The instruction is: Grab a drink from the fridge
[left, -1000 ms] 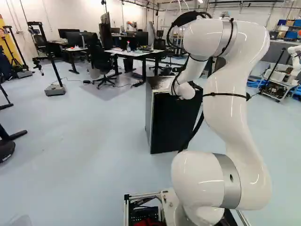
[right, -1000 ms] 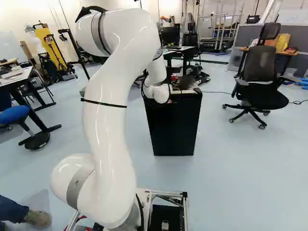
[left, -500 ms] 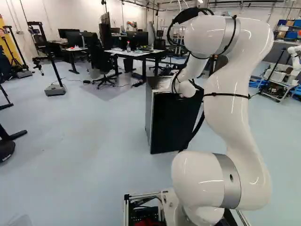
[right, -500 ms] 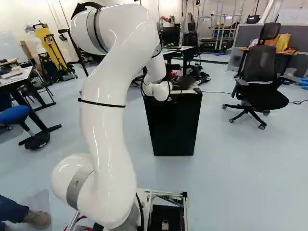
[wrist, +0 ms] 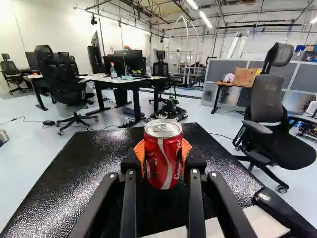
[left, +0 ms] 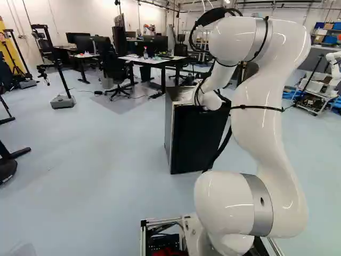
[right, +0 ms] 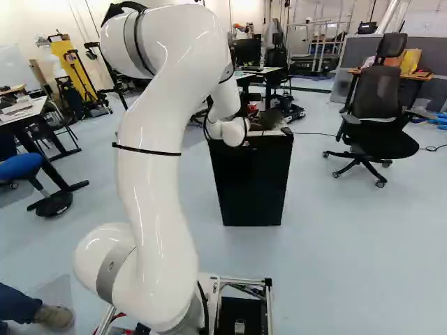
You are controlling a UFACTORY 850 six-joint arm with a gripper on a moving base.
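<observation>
In the wrist view my gripper (wrist: 164, 157) is shut on a red drink can (wrist: 164, 171), an orange pad pressing on each side of it. The can is upright, its silver lid facing up and its tab unopened. Behind and below it spreads the speckled black top of the fridge (wrist: 94, 171); whether the can's base touches that top I cannot tell. Both base views show the fridge's dark front (right: 253, 181) beyond my arm, with the wrist at its top edge. My gripper's fingers are hidden behind the wrist there.
A black office chair (right: 380, 132) stands right of the fridge. Beyond the fridge are desks (left: 152, 61) with monitors, and another chair (left: 114, 72). A stand with a grey base (left: 63, 101) is at the left. Another robot (left: 334, 66) shows at the far right.
My arm has moved up a little, mostly in the first half second; its upper bend shifted slightly toward the base. The base and the fridge have stayed where they were.
</observation>
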